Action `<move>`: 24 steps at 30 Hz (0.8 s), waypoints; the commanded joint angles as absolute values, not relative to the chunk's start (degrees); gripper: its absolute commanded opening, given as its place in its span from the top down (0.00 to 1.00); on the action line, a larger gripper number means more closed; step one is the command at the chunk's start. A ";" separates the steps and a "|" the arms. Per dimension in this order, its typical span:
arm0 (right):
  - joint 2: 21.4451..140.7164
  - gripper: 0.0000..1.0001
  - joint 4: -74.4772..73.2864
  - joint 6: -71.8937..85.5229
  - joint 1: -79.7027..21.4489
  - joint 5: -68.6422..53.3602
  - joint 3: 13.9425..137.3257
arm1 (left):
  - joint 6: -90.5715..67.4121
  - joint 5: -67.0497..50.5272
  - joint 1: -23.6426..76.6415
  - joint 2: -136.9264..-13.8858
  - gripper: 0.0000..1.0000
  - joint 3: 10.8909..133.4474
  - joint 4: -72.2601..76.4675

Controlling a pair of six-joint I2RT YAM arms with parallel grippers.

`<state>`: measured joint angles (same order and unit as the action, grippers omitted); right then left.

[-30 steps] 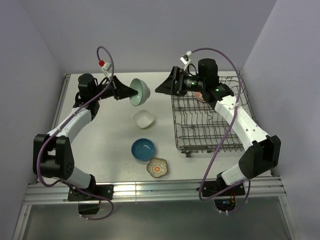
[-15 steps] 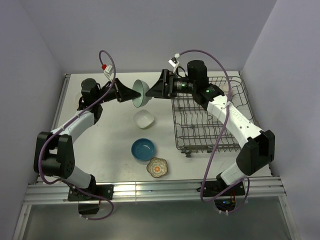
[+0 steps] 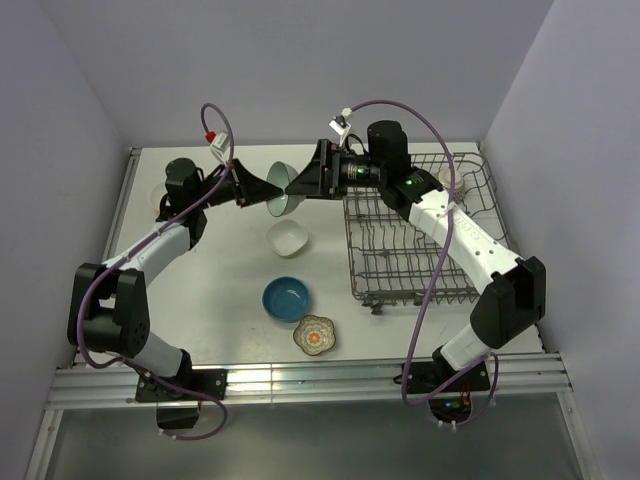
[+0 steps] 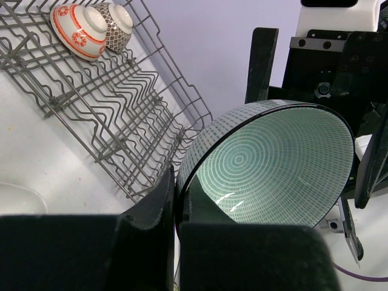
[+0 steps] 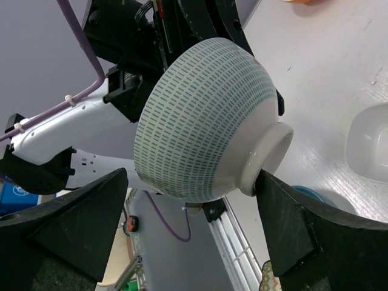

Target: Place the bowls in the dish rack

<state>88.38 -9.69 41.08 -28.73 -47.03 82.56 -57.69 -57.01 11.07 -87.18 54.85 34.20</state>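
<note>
My left gripper (image 3: 270, 187) is shut on the rim of the pale teal bowl (image 3: 284, 188) and holds it on its side in the air left of the dish rack (image 3: 420, 245). The pinch shows in the left wrist view (image 4: 176, 188), with the bowl's inside (image 4: 273, 163) facing the camera. My right gripper (image 3: 296, 184) is open. In the right wrist view (image 5: 191, 182) its fingers straddle the bowl (image 5: 200, 121), one fingertip (image 5: 267, 188) right at the bowl's foot. The orange-white bowl (image 4: 79, 30) and the grey patterned bowl (image 4: 118, 24) stand in the rack (image 4: 121, 103).
On the table lie the white squarish bowl (image 3: 288, 238), the deep blue bowl (image 3: 287, 299) and the floral bowl (image 3: 316, 335), in a line left of the rack's near corner. The white table has raised edges and lilac walls behind and on both sides.
My right gripper has moved a little way left to the teal bowl, and its open fingers now straddle it. My left gripper has carried the bowl slightly right.
</note>
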 commanded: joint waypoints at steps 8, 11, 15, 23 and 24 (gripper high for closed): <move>86.84 0.15 -6.94 41.04 -29.62 -47.20 84.82 | -53.70 -55.20 11.95 -87.01 1.00 57.13 32.08; 87.19 0.15 -8.08 40.43 -29.79 -45.88 85.34 | -53.26 -54.76 12.30 -86.84 1.00 57.30 31.47; 87.80 0.14 -8.44 40.69 -30.23 -45.44 85.43 | -52.21 -54.32 13.01 -86.31 1.00 57.39 30.24; 88.24 0.21 -8.35 41.22 -30.32 -45.09 85.52 | -52.12 -53.70 13.10 -85.87 1.00 57.22 30.15; 88.33 0.23 -8.44 41.22 -30.24 -45.00 85.52 | -52.29 -53.61 13.10 -85.78 1.00 57.13 30.23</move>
